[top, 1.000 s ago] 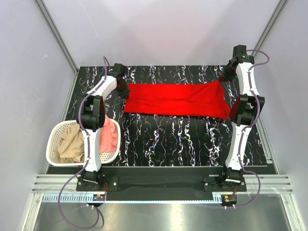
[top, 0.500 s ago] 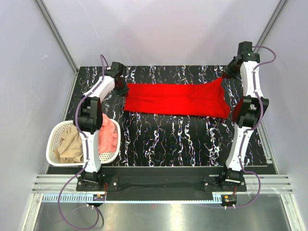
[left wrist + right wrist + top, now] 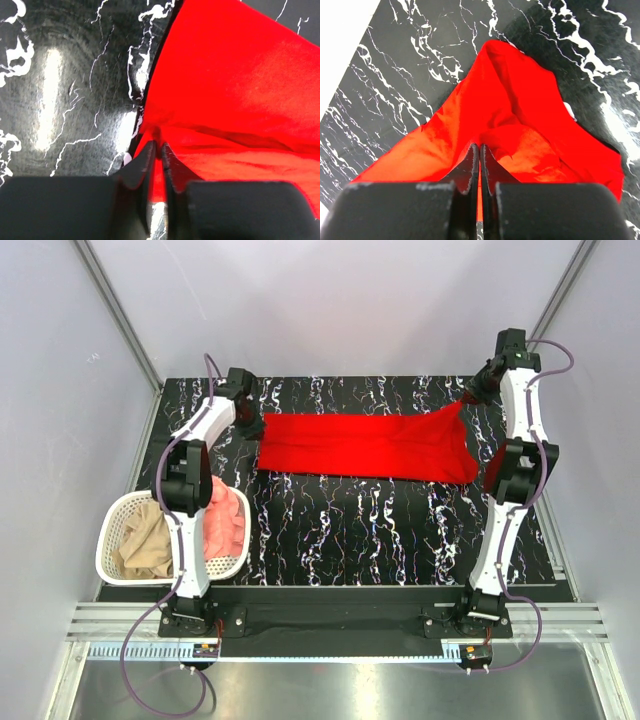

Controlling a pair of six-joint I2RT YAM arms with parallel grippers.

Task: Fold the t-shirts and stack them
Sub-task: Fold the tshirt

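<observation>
Across the upper middle of the top view, the red t-shirt was recorded spread flat on the table, with its upper-right corner lifted off the surface. The right gripper was seen closed on that corner. The left gripper was noted with jaws a slit apart at the shirt's left edge; whether cloth was pinched could not be told.

Risk judged: were the left edge freed while the right corner was pulled, the shirt could be dragged askew and bunched.

At lower left, the white basket was observed holding a tan t-shirt and a pink t-shirt, both crumpled.
</observation>
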